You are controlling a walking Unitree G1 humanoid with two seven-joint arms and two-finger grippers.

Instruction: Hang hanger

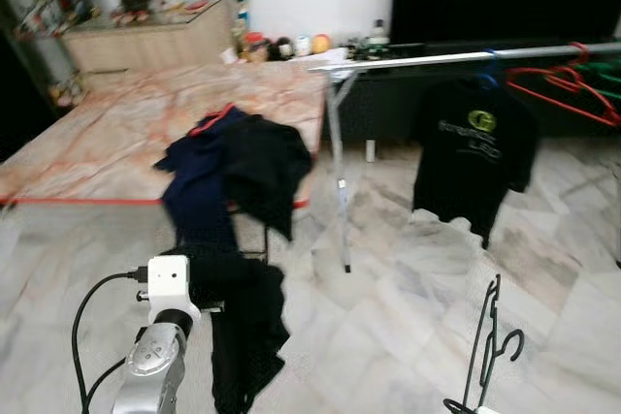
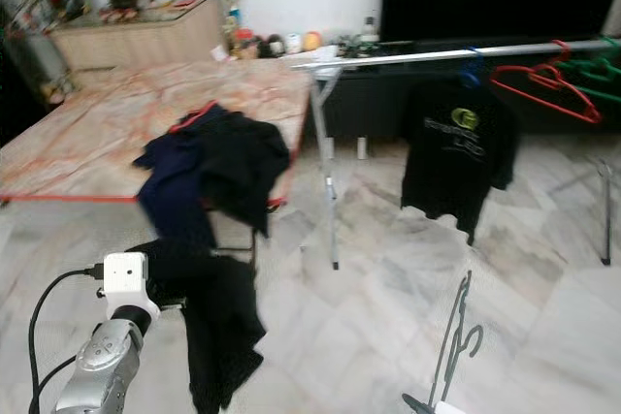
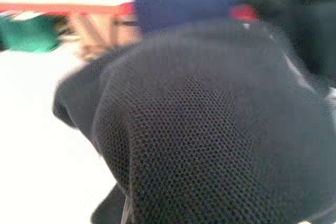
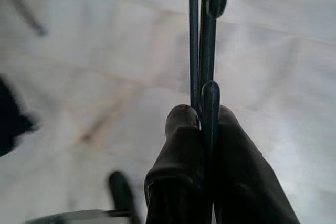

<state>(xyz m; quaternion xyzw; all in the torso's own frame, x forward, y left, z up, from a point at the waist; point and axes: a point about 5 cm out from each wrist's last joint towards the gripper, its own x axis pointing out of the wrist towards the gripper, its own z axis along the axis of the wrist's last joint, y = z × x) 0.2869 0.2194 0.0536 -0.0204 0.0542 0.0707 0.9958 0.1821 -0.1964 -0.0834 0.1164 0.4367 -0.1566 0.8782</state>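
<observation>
Two right gripper (image 4: 202,129) fingers (image 4: 178,145) pinch the dark hanger (image 1: 490,346) between the jaws, hook uppermost for the rail (image 1: 466,57) well ahead; left gripper's jaws hidden behind black cloth (image 3: 210,140).

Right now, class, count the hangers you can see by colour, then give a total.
Red hanger: 1
Green hanger: 1, cut off at the picture's edge
Blue hanger: 1, carrying the black T-shirt
Dark hanger: 1, held in the right claw
Total: 4
</observation>
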